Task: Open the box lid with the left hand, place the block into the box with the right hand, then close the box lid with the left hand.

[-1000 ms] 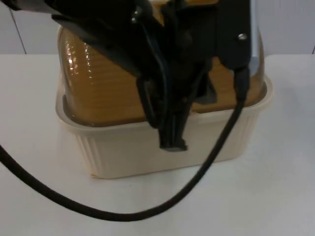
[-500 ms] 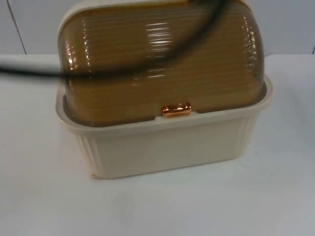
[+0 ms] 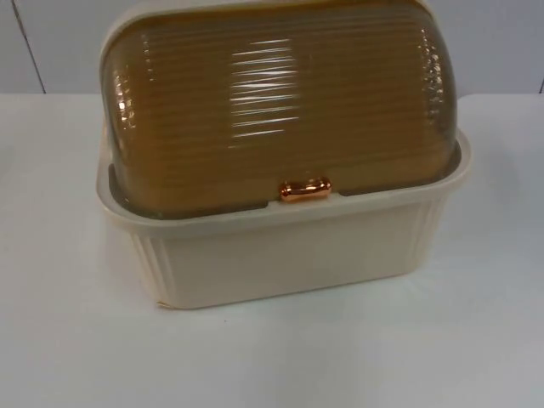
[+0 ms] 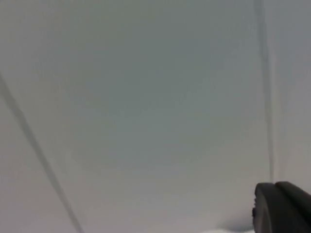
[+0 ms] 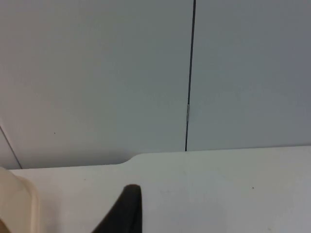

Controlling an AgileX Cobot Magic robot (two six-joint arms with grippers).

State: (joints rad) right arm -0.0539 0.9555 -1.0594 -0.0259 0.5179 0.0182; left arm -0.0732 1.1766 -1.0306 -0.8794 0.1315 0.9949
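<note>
box (image 3: 280,255): cream tub, seen in the centre of the top view on the white table (image 3: 476,357); a cream corner of it was also caught in the right wrist view.
lid (image 3: 280,110): amber ribbed dome, seated down on the rim, copper handle (image 3: 305,190) at its front edge; judged closed.
block: not made out; possibly inside, not readable through the lid.
left gripper (image 4: 282,208): pointed at the grey wall (image 4: 146,97); two dark fingertips seen, side by side and together.
right gripper (image 5: 124,211): aimed over the table edge toward the wall; finger state could not be told.
risk: the lid may not be fully latched, so it could spring up.
risk 2: the tub could be nudged by a low arm pass, since nothing was pinning it.
</note>
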